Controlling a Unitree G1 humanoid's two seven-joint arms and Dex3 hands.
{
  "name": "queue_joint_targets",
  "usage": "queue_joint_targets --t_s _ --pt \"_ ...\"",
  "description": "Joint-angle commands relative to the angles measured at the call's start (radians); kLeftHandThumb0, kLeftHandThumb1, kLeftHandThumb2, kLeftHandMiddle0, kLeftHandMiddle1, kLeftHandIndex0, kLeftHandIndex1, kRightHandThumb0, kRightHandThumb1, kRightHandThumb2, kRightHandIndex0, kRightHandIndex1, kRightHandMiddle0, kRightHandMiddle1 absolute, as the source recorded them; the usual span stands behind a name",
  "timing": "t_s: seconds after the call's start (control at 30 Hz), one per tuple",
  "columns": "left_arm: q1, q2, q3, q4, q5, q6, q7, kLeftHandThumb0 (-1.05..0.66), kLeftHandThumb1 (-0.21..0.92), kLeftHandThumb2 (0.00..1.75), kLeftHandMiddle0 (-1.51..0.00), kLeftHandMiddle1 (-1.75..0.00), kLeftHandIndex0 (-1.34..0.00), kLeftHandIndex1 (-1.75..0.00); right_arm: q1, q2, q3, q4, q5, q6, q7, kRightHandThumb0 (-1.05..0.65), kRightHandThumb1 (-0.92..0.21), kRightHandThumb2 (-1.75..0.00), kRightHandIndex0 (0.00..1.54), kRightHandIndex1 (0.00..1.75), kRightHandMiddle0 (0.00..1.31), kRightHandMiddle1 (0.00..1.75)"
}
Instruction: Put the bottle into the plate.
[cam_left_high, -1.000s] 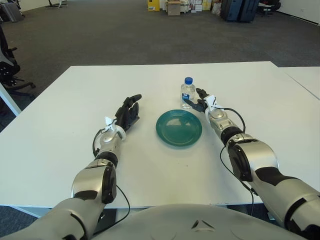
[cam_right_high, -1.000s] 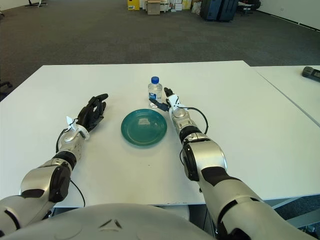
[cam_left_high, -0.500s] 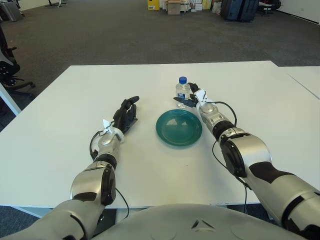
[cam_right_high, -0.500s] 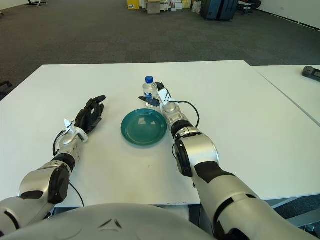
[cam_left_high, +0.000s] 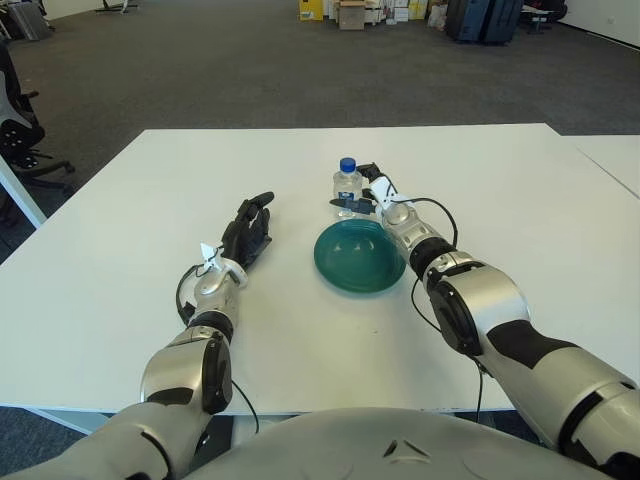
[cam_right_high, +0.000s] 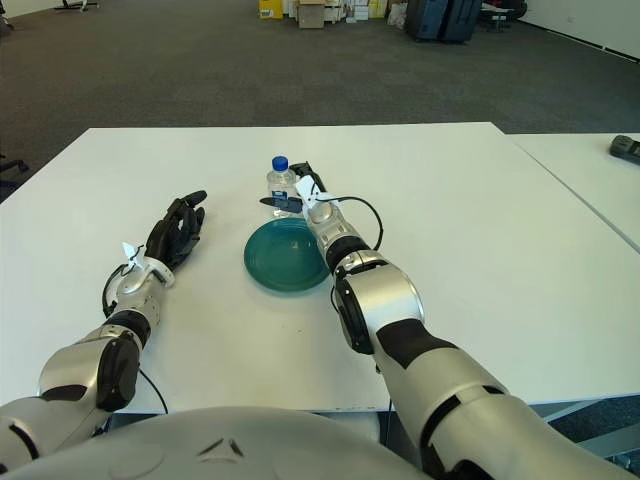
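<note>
Even, bright indoor light fills both views, seemingly from overhead. The white table reflects it strongly and looks close to washed out, with only faint, soft shadows under the arms near the frame's centre. The green plate carries a pale sheen. The dark carpet across the top is dimmer, and the clutter at the upper edge reads slightly soft.

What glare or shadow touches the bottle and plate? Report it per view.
Left eye view: the green plate carries a soft pale sheen on its inner surface; the clear bottle and the right hand at it cast only faint shadow on the white table. Right eye view: the same weak sheen on the plate, and no hard shadow beside the left hand.
</note>
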Motion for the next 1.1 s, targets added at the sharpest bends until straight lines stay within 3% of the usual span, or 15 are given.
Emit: queue_joint_targets --t_s 0.0,0.07,0.17,0.4,0.63,1.07 --pt "0.014 0.000 0.020 0.000 -0.032 0.017 -0.033 -0.79 0.92 0.80 -0.67 -0.13 -0.11 -1.02 -0.030 0.012 0.000 0.010 -0.006 0.029 -0.024 -0.08 -0.25 -1.19 0.72 1.52 0.46 1.71" --pt "0.015 -0.003 0.035 -0.005 -0.053 0.023 -0.059 -0.79 0.92 0.80 -0.70 -0.15 -0.13 -1.04 -0.029 0.016 -0.005 0.009 -0.004 0.026 -0.037 -0.03 -0.18 -1.36 0.78 1.55 0.50 1.73" --pt "0.014 -0.010 0.059 -0.012 -0.092 0.036 -0.107 -0.80 0.92 0.81 -0.75 -0.19 -0.16 -1.07 -0.024 0.020 -0.002 0.008 -0.011 0.013 -0.060 -0.01 -0.15 -1.45 0.79 1.59 0.52 1.74" --pt "0.018 -0.013 0.097 -0.025 -0.154 0.070 -0.186 -0.82 0.92 0.84 -0.67 -0.58 -0.23 -1.14 -0.016 0.026 0.001 0.007 -0.014 -0.012 -0.079 0.00 -0.16 -1.47 0.76 1.65 0.50 1.75" --pt "0.018 -0.014 0.131 -0.036 -0.213 0.133 -0.290 -0.85 0.92 0.86 -0.66 -0.74 -0.26 -1.20 -0.019 0.023 0.003 0.007 -0.014 -0.015 -0.079 0.00 -0.18 -1.46 0.74 1.67 0.48 1.75" --pt "0.027 -0.008 0.160 -0.049 -0.252 0.221 -0.346 -0.89 0.92 0.84 -0.58 -1.06 -0.29 -1.31 -0.019 0.020 -0.035 0.005 0.013 -0.015 -0.076 0.00 -0.20 -1.41 0.77 1.59 0.47 1.75"
